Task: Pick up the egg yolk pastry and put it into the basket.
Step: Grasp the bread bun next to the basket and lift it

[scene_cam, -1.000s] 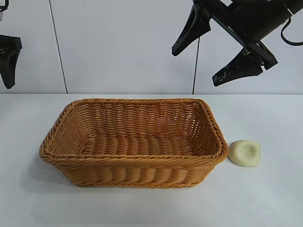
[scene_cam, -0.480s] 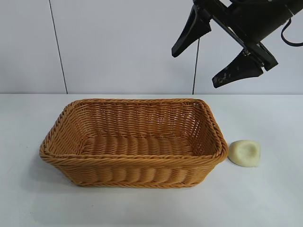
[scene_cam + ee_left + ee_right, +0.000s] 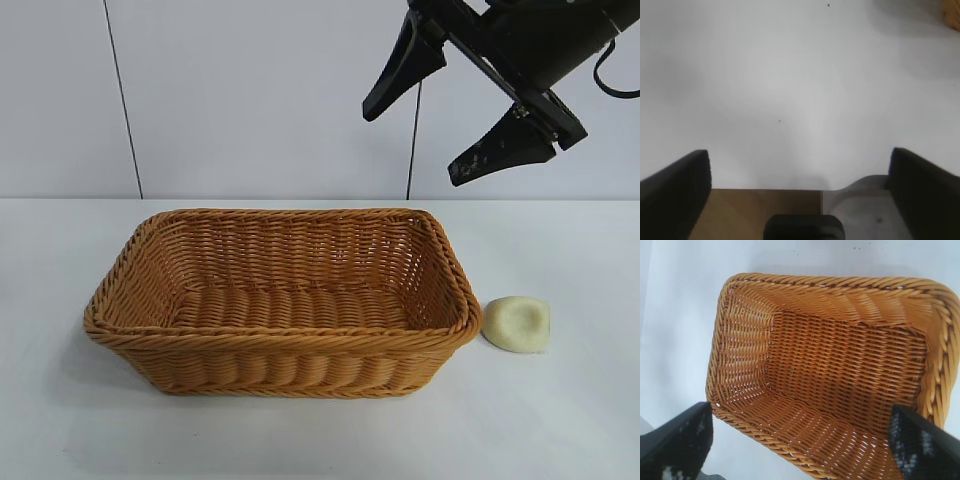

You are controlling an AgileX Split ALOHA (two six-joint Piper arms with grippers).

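We see the right end effector (image 3: 457, 110) raised high above the far right of the desk (image 3: 560, 420), over the far right corner of the basket (image 3: 280, 340). Its two black fingers (image 3: 400, 65) are spread wide with nothing between them. In the right wrist view the basket (image 3: 835, 295) lies below with no contents, its woven floor fully exposed. The egg yolk pastry (image 3: 516, 323) rests on the desk just beside the basket's right end, close to the rim, dented face up. We note the left end effector (image 3: 800, 170) only in its own wrist view, fingers spread apart over bare desk (image 3: 790, 75), holding nothing.
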